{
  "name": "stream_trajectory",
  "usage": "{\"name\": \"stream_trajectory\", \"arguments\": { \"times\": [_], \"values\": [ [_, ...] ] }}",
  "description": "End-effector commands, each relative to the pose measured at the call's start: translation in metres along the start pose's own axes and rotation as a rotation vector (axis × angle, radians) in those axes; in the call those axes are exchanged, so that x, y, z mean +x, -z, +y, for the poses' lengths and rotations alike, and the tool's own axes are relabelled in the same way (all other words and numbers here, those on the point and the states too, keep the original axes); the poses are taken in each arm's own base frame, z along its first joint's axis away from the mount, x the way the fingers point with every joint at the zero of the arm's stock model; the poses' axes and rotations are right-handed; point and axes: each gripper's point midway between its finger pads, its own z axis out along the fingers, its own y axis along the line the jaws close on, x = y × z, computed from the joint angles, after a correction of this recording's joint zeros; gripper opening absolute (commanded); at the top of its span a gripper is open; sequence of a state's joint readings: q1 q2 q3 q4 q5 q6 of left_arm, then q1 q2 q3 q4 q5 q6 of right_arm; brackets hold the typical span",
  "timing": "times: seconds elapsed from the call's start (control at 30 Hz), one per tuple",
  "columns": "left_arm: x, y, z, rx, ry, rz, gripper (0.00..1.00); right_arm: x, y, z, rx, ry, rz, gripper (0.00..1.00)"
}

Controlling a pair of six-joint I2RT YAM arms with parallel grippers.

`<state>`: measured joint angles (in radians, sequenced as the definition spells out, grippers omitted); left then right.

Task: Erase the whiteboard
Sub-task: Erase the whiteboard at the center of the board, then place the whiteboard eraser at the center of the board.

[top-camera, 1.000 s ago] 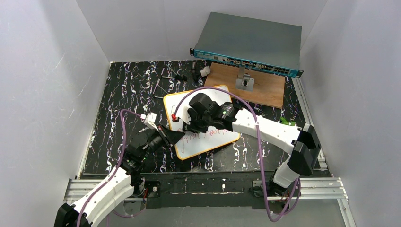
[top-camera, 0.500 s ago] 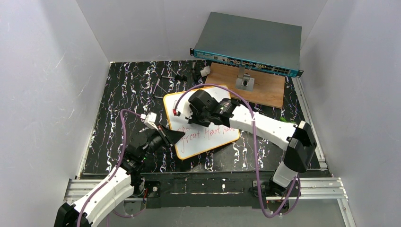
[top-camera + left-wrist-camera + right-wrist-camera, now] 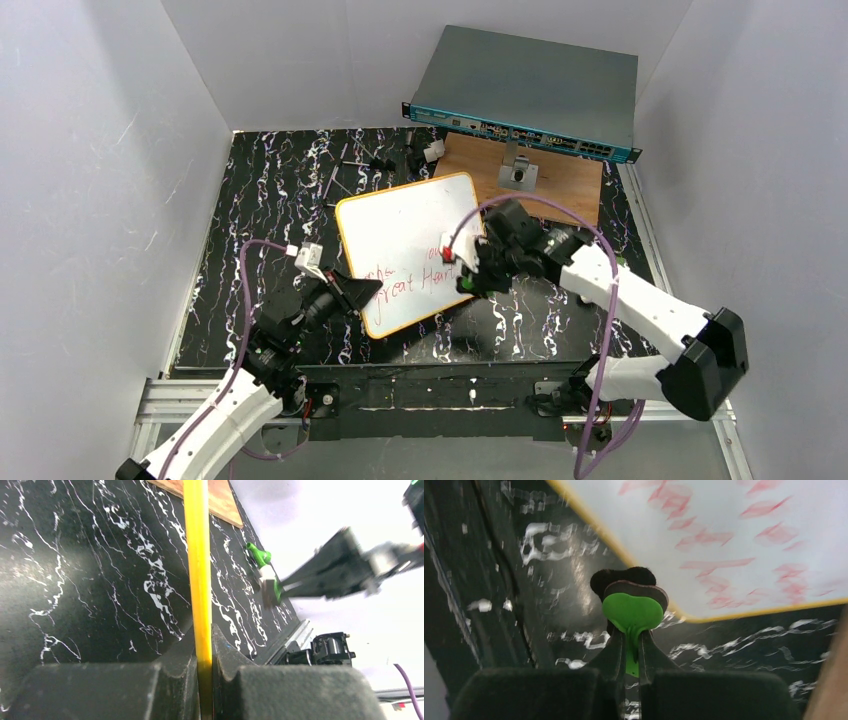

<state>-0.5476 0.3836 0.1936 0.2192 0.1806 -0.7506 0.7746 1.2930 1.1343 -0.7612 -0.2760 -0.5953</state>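
The whiteboard (image 3: 400, 230), white with an orange-yellow frame, is held tilted above the black marbled table. Red writing (image 3: 405, 280) covers its near part. My left gripper (image 3: 362, 290) is shut on the board's near left edge. In the left wrist view the yellow frame (image 3: 199, 555) runs up from between the jaws of the left gripper (image 3: 204, 645). My right gripper (image 3: 468, 275) is shut on a green eraser (image 3: 633, 611) with a dark pad (image 3: 624, 577). The pad sits at the board's right-hand edge, beside the whiteboard (image 3: 724, 530) and its red writing (image 3: 704, 537).
A brown wooden board (image 3: 560, 190) with a metal bracket (image 3: 518, 172) lies behind the whiteboard. A grey network switch (image 3: 530, 90) stands at the back. Thin dark rods and a small black part lie at the back left. White walls enclose the table; a metal rail (image 3: 450, 395) runs along the near edge.
My right arm swept the eraser from the board's middle across to its right edge. The board shifted to the left and turned a little. The left gripper kept its hold.
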Motion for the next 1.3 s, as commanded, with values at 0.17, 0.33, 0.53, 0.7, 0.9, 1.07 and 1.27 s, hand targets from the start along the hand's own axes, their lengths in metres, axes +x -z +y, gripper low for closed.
{"name": "stream_trajectory", "arguments": {
  "times": [0.17,0.33,0.53,0.7,0.9,1.07,1.27],
  "values": [
    [-0.064,0.014,0.015,-0.198,-0.204,-0.211,0.0,0.093,-0.038,0.024,-0.021,0.024,0.188,0.08],
    [-0.07,0.022,0.018,-0.231,-0.223,-0.23,0.0,0.104,-0.062,0.026,-0.049,-0.004,0.263,0.21],
    [-0.067,0.031,0.022,-0.25,-0.242,-0.225,0.0,0.105,-0.075,0.037,-0.112,-0.042,0.261,0.62],
    [-0.064,0.033,0.021,-0.239,-0.232,-0.222,0.0,0.098,-0.074,0.039,-0.128,-0.058,0.236,0.69],
    [-0.06,0.032,0.005,-0.154,-0.206,-0.205,0.0,0.08,-0.069,0.036,-0.181,-0.131,0.148,0.74],
    [-0.062,0.028,-0.01,-0.06,-0.081,-0.262,0.0,0.071,-0.08,0.027,-0.19,-0.195,0.138,0.75],
    [-0.06,0.02,-0.014,-0.009,0.001,-0.276,0.0,0.037,-0.084,0.008,-0.153,-0.247,0.058,0.75]
  ]
}}
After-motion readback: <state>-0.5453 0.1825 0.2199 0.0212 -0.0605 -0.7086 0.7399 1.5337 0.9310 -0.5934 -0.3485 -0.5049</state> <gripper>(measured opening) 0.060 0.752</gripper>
